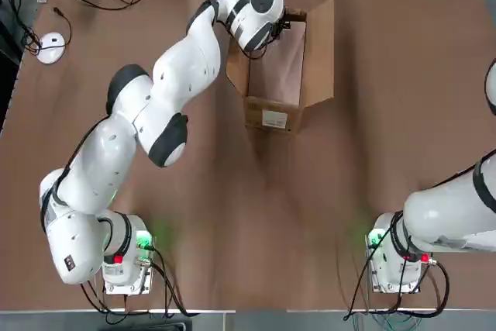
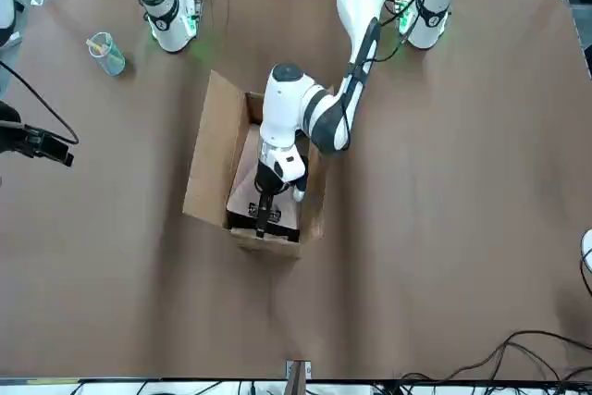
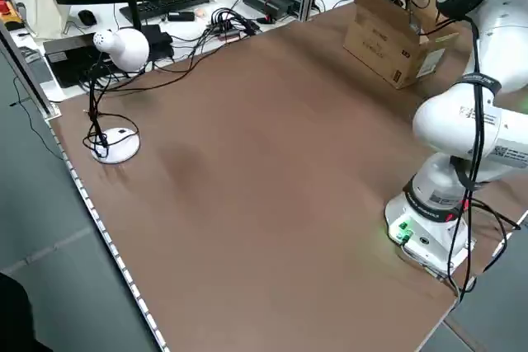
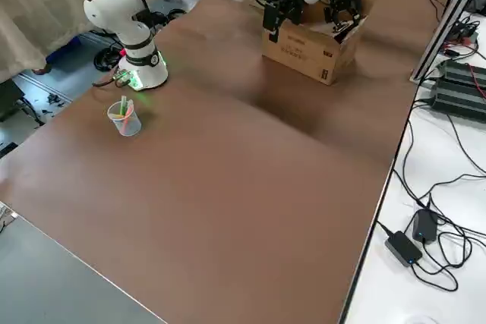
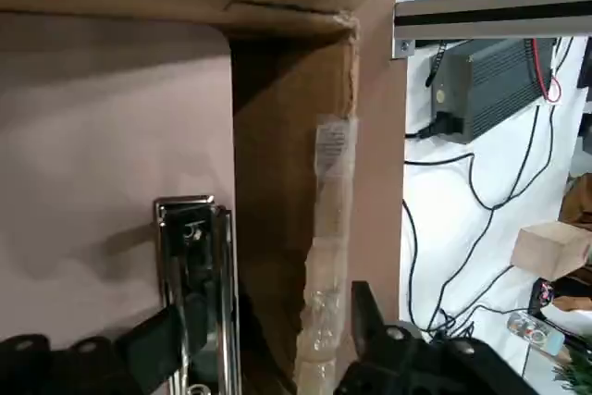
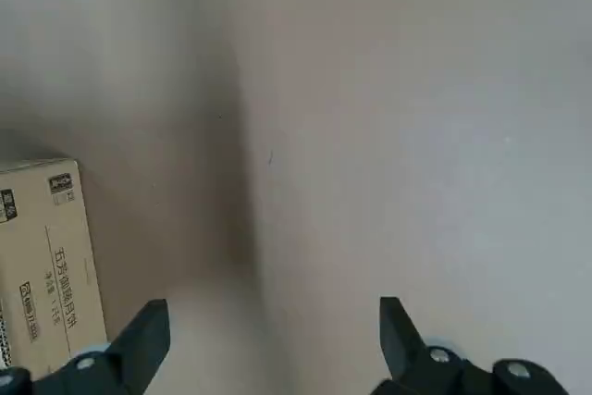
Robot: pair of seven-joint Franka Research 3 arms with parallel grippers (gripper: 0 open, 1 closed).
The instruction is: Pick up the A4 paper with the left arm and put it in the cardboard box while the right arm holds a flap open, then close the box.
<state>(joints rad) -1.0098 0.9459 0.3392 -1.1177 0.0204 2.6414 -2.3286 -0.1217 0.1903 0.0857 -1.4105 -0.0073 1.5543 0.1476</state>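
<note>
The brown table (image 1: 256,215) spreads out in front of me. My left arm (image 1: 116,145) reaches from the near left to the far middle; my right arm (image 1: 457,211) stretches out on the right. The box (image 1: 277,114) stands at the far middle, top open, its long flaps leaning outward to left and right. The sheet (image 1: 276,63) lies inside it, between the long walls.

My left hand (image 5: 268,307) is at the box's far end, fingers spread, with nothing pinched between them. One finger is over the sheet, right by the clip; the other is out toward the end wall. Whether the first touches the metal, I can't tell. My right hand (image 6: 276,307) is high over the table, to the right of the box, spread and holding nothing.

A white lamp (image 1: 52,48) stands at the far left. The cup (image 2: 107,53) sits on the right, near my right arm's base, with sticks in it. A white label (image 1: 274,118) marks the box's near end. The clip (image 5: 199,293) is at the sheet's far edge.
</note>
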